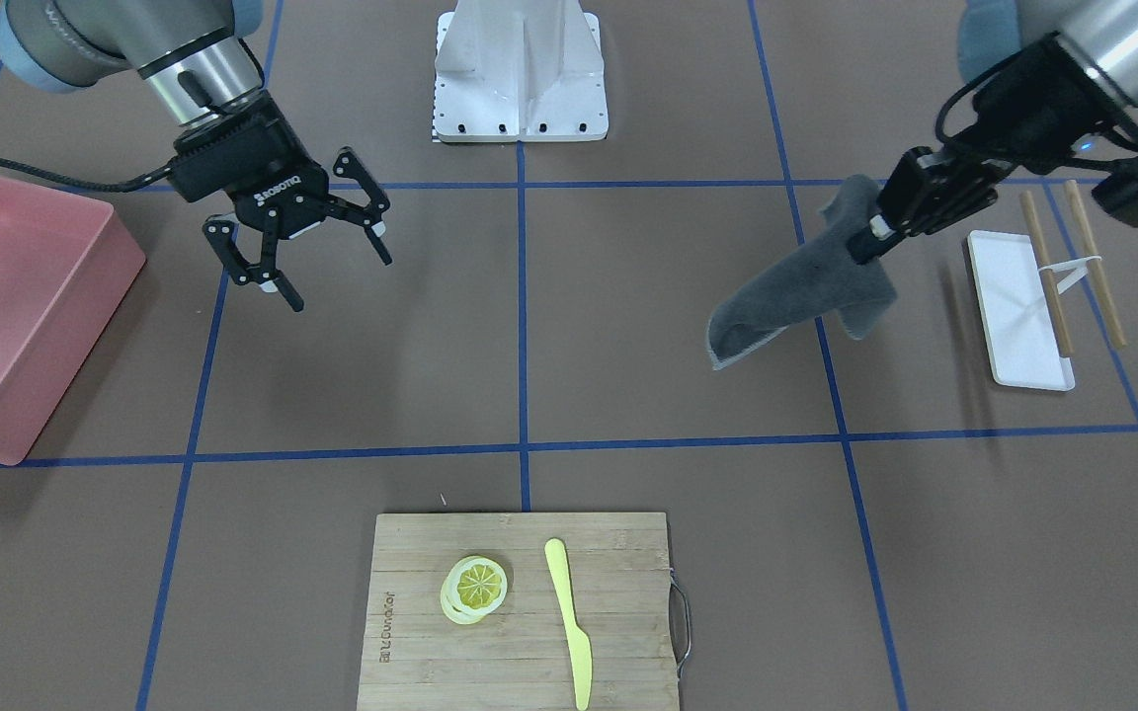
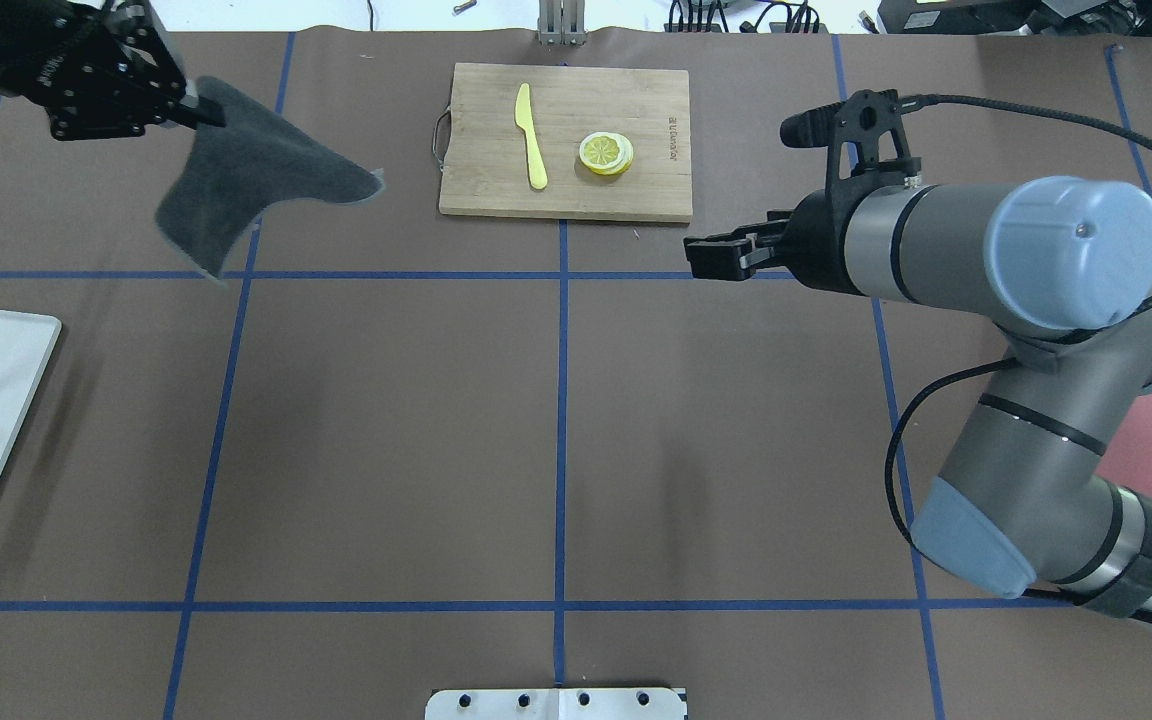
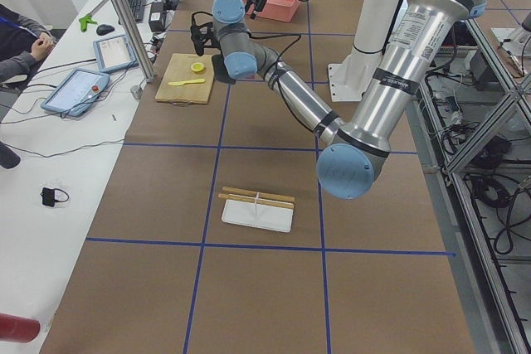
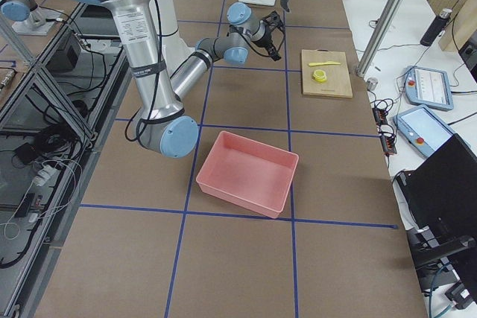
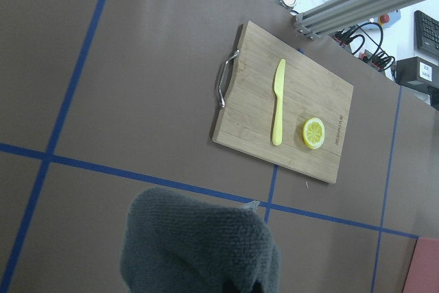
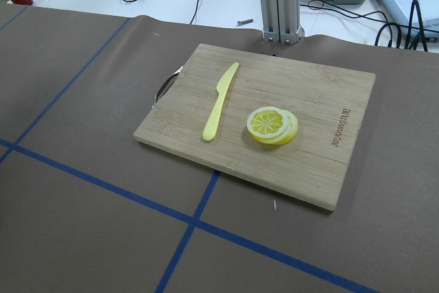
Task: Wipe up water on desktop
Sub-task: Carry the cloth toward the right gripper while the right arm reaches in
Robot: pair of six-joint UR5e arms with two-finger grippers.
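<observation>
The desktop (image 1: 628, 346) is a flat brown top crossed by blue tape lines, and I can see no water on it in any view. My left gripper (image 1: 870, 242) is shut on a corner of a grey cloth (image 1: 806, 291) and holds it in the air above the desktop (image 2: 386, 430). The cloth (image 2: 256, 170) hangs down and sideways from the left gripper (image 2: 201, 112), and its bulk fills the bottom of the left wrist view (image 5: 199, 245). My right gripper (image 1: 340, 279) hovers open and empty on the other side of the table.
A bamboo cutting board (image 1: 411, 612) at the operators' edge carries a lemon slice (image 1: 475, 588) and a yellow knife (image 1: 569, 622). A pink bin (image 1: 6, 296) stands beyond the right gripper. A white tray (image 1: 1018, 311) with wooden sticks (image 1: 1048, 272) lies past the left gripper.
</observation>
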